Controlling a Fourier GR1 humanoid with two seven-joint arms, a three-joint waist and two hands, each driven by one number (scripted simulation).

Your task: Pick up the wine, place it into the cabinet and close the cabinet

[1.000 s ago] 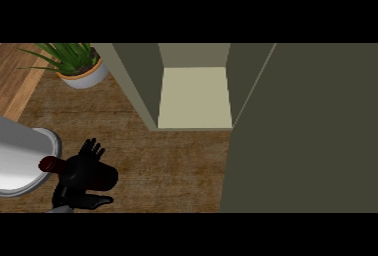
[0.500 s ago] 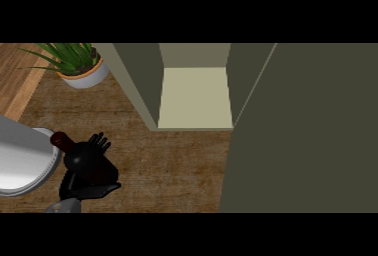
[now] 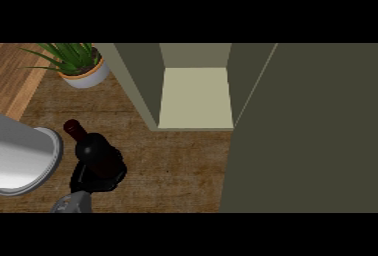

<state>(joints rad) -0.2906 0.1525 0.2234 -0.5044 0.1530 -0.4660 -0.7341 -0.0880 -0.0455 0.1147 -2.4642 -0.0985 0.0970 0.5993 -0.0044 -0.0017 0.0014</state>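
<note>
While the wine (image 3: 83,141) stands on the brown counter (image 3: 170,160) at the view's lower left, its red-capped neck points up toward the camera and most of its dark body is left uncovered by the one hand (image 3: 100,170) in view. That hand is black and is curled round the bottle's body, holding it; its grey forearm comes in from the lower edge. Which arm it belongs to cannot be told for certain, though its place at the view's left suggests the left hand. No other hand shows.

Just to the bottle's left lies a large grey rounded object (image 3: 26,160), near enough to matter. Up and to the right stands the cabinet (image 3: 196,95), its pale shelf bare, and its dark door (image 3: 310,130) swung open along the right side. A potted plant (image 3: 77,62) sits at the upper left, well apart.

The step in hand looks like carrying the bottle. To do it well, I judge the hand should lift it straight up, keep it upright, swing right toward the opening, and clear the cabinet's left wall before lowering it onto the shelf.
</note>
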